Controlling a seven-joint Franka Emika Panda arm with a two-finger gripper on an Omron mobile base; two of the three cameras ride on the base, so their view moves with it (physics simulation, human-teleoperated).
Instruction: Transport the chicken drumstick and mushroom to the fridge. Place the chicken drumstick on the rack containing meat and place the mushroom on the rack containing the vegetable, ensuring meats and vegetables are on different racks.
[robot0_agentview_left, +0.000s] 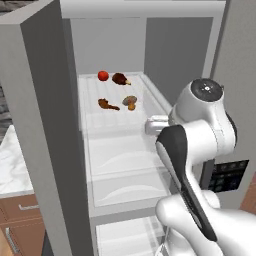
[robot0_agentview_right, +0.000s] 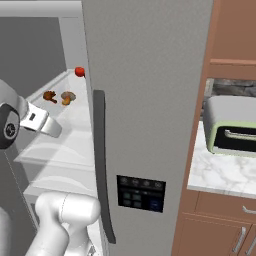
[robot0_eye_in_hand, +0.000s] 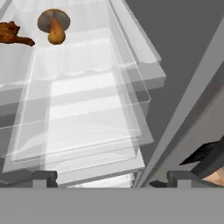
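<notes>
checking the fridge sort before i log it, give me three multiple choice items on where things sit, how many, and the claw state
1. Where does the mushroom lie?
A. on the top shelf of the fridge, beside the chicken drumstick
B. on the lowest shelf
C. on the marble counter

2. How many food items sit on that top shelf?
A. two
B. three
C. four

3. What is the claw doing?
A. shut on the mushroom
B. open and holding nothing
C. shut on the drumstick

Answers:
1. A, the left base view shows mushroom and drumstick side by side at the front of the top shelf.
2. C, the red tomato and dark meat chunk lie at the back and the drumstick and mushroom in front.
3. B, in the hand view the fingertips stand wide apart with nothing between them.
</notes>
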